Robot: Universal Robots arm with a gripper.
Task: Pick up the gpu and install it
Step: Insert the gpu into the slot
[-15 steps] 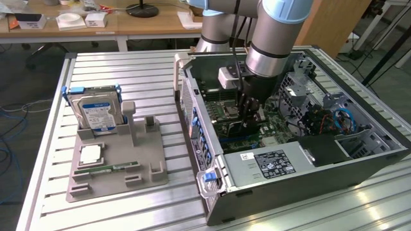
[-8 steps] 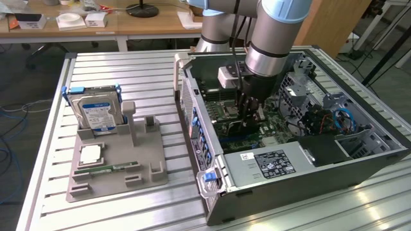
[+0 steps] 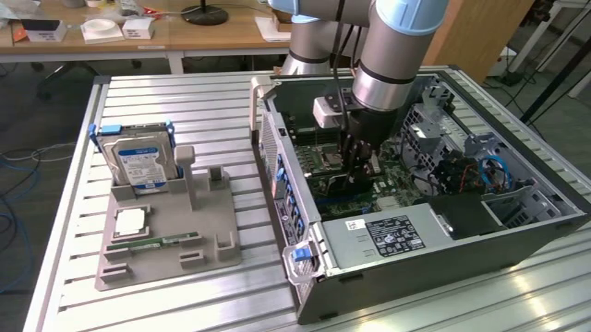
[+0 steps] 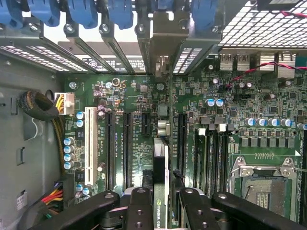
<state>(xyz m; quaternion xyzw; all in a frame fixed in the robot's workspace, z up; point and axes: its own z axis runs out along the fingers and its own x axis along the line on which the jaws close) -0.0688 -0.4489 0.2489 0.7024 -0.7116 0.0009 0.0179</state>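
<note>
My gripper (image 3: 356, 169) is down inside the open computer case (image 3: 517, 238), over the green motherboard (image 3: 356, 200). It is shut on the gpu (image 3: 337, 183), a thin dark card held on edge. In the wrist view the gpu (image 4: 159, 158) runs edge-on between my black fingers (image 4: 139, 203), with its silvery bracket end (image 4: 163, 62) up against the case's rear slot openings. The gripper (image 4: 163, 194) holds the card above the motherboard's long black expansion slots (image 4: 182, 139). I cannot tell whether the card's lower edge touches a slot.
On the exterior view's left, a grey holder tray (image 3: 166, 256) carries a silver hard drive (image 3: 138, 162), a processor chip (image 3: 131, 221) and a green memory stick (image 3: 152, 243). Case walls, the power supply (image 3: 388, 235), drive cages (image 3: 434, 131) and cables (image 4: 43, 108) close in around the gripper.
</note>
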